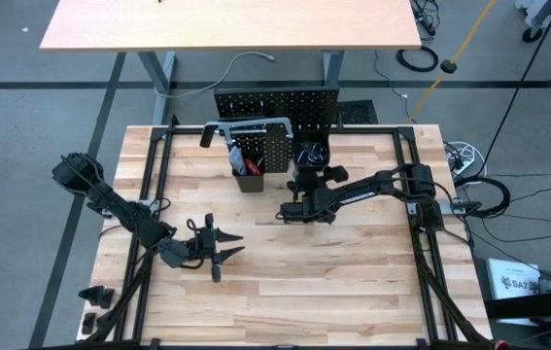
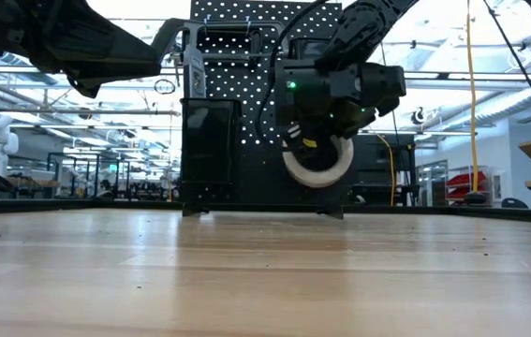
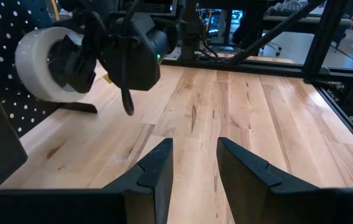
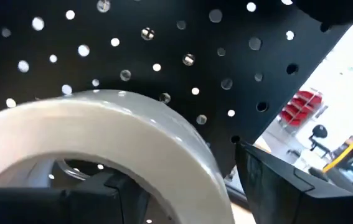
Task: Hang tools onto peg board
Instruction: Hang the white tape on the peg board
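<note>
Wooden table: pale planks, framed by dark rails; both arms are seen above it.
Peg board: black perforated panel, stood upright at the far edge of the table, facing the arms.
Bin: black box fixed low on the board's left part; red-handled tools are seen standing in it.
Hacksaw: grey frame, hung across the upper left of the board, above the bin.
Tape roll: white ring, raised off the table, right against the board's face; whether it is hooked on a peg cannot be told.
Right gripper: placed at the board's lower right part, directly at the tape roll. One finger is seen outside the roll's rim, and the other is seen inside the ring in the right wrist view. Whether the fingers press on the roll or are loosened from it cannot be told.
Left gripper: held over the table's front left, well apart from the board, pointed across the table toward the right arm. Its fingers are parted with a clear gap; nothing is held between them.
</note>
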Robot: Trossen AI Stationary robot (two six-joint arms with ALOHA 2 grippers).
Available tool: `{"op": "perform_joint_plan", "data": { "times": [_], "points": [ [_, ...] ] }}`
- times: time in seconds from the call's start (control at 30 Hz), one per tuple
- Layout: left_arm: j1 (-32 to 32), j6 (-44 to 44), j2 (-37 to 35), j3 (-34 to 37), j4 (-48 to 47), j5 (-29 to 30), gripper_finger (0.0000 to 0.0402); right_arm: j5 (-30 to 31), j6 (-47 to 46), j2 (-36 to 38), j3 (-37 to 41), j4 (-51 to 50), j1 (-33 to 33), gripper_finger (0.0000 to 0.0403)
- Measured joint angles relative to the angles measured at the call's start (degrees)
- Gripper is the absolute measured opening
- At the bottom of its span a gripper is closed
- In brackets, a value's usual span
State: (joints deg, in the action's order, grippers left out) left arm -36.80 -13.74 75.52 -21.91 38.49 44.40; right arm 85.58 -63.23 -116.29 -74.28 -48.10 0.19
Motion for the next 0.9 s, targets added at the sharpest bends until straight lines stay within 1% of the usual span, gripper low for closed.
{"op": "perform_joint_plan", "data": {
  "times": [0.13, 0.47, 0.63, 0.9],
  "points": [
    [0.00, 0.00, 0.01, 0.02, -0.01, 0.00, 0.0128, -0.20, 2.57, 0.00, 0.00, -0.04, -0.15, 0.0212],
    [0.00, -0.02, 0.01, 0.00, 0.01, 0.00, 0.0128, -0.20, 2.47, 0.00, 0.00, 0.55, -0.33, 0.0212],
    [0.02, -0.02, 0.01, 0.01, 0.01, 0.00, 0.0128, -2.55, 3.83, 0.02, -0.02, 3.23, -1.32, 0.0212],
    [0.00, -0.02, 0.01, 0.00, 0.01, 0.00, 0.0128, -1.18, 5.41, 0.02, -0.02, 3.37, -0.66, 0.0212]
  ]
}}
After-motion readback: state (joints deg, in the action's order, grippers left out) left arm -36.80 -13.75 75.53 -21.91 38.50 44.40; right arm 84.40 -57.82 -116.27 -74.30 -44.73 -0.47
